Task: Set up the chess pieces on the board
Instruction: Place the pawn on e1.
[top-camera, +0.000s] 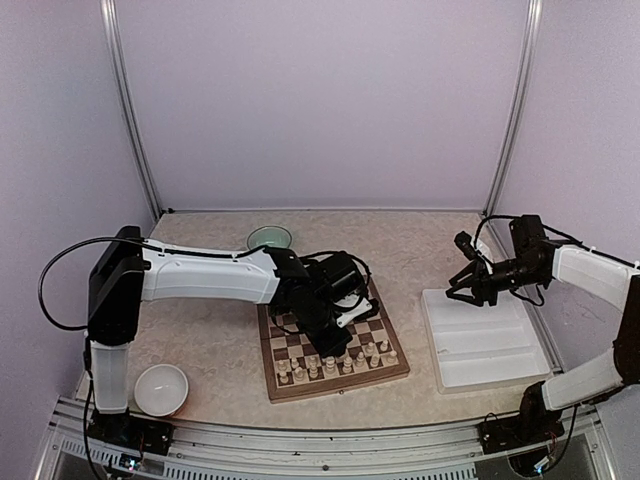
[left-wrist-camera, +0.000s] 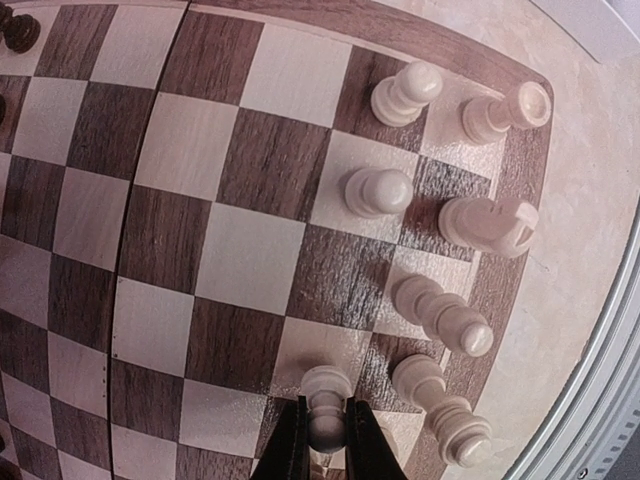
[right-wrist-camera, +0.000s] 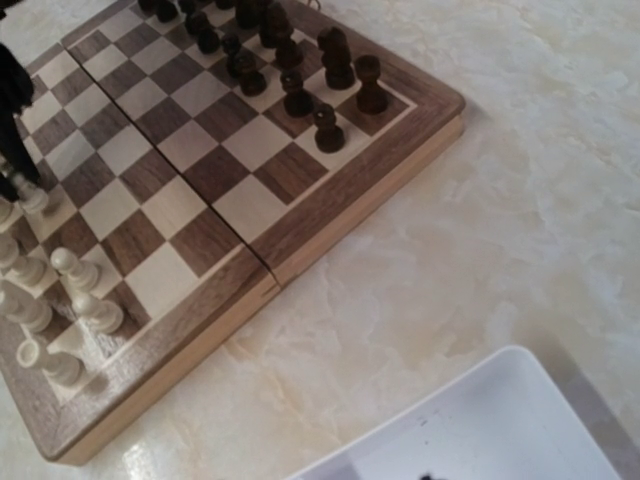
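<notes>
Beige marbled tabletop, enclosed by pale lilac walls. Near left stands a white bowl. At centre lies the board, with the chess pieces ranked along its two nearest rows and dark chessmen on its far rows. The left gripper is clamped on one cream pawn, held upright over the second row; whether its base meets the square cannot be told. At right is a white compartmented tray. The right gripper hangs over the tray's far left corner, jaws parted. Farthest, a green bowl sits near the back wall.
</notes>
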